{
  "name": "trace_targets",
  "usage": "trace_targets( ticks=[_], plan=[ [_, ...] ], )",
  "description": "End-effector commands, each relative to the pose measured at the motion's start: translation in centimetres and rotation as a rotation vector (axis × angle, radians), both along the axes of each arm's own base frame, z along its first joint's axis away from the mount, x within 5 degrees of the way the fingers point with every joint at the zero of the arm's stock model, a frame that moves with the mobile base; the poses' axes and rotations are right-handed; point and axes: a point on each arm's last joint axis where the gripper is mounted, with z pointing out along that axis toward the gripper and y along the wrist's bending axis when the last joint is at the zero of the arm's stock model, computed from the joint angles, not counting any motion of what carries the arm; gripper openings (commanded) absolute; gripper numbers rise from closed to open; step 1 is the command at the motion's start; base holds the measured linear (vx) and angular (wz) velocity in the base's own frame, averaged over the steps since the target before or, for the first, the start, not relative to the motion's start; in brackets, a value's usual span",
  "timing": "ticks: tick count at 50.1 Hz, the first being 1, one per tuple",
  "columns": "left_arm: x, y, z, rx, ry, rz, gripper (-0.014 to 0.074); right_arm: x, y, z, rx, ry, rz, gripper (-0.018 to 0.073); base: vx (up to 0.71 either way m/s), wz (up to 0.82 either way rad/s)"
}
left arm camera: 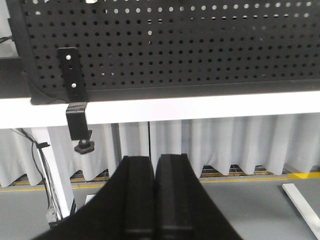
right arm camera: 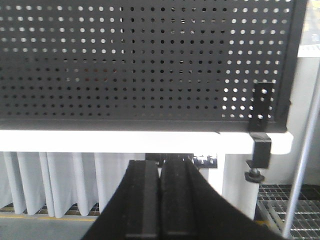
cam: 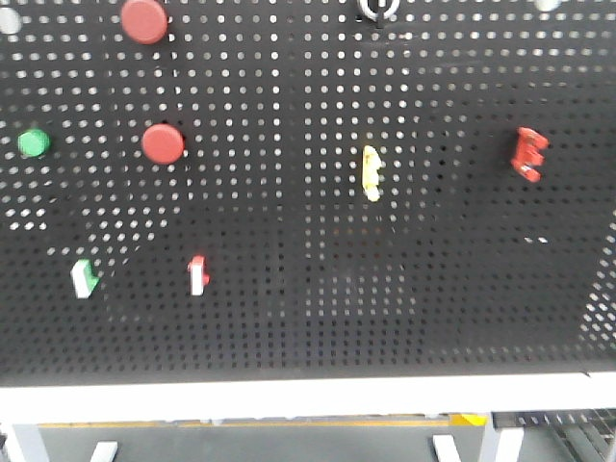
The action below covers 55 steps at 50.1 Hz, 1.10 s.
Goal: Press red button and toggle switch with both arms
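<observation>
A round red button (cam: pixel 163 143) sits on the pegboard (cam: pixel 404 318), with a red-and-white toggle switch (cam: pixel 197 275) below.

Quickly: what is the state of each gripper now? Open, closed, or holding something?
Left gripper: closed, jaws together, holding nothing.
Right gripper: closed, jaws together, holding nothing.

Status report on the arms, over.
Left claw shut, right claw shut, both below the black perforated panel. Lower round red button and red-and-white toggle switch untouched. Nothing blocking them.
</observation>
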Motion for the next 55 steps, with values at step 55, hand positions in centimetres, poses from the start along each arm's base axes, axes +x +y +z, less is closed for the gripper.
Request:
trace_targets(
  ticks=[55],
  plan=[
    [0.26, -0.04, -0.14, -0.014, -0.068, -0.003, 0.0002, -0.13, 0.07, 0.66, -0.006, -0.106, 0.005, 0.0000, 0.06, 0.01]
  ],
)
